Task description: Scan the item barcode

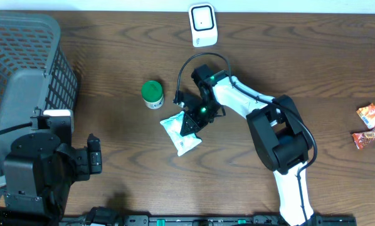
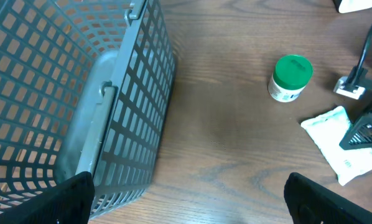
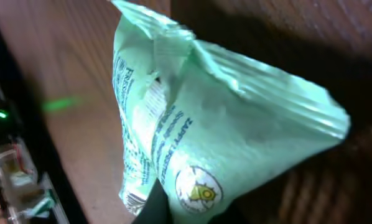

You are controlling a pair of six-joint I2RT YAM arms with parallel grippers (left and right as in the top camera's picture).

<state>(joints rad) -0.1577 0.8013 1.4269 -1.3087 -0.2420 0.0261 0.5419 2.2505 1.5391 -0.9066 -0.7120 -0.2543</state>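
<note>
Right claw [image 1: 191, 124] pinched shut on packet [image 1: 182, 139] edge, packet at mid-tabletop [image 1: 112, 144], well apart from scanner [image 1: 202, 24]; I should lift slowly, grip firm, and turn its barcode toward the scanner window.

The packet [image 1: 184, 139] — a white, crinkled sachet with lines of small print and 1 round emblem — lay tilted on the dark wooden desk [image 1: 112, 75]. Its side edge was pinched in the closed right tool [image 1: 191, 123]. The scanner [image 1: 202, 24] — a white rounded box with a dark-framed window — stood at the desk's far edge, well apart from the packet.
</note>
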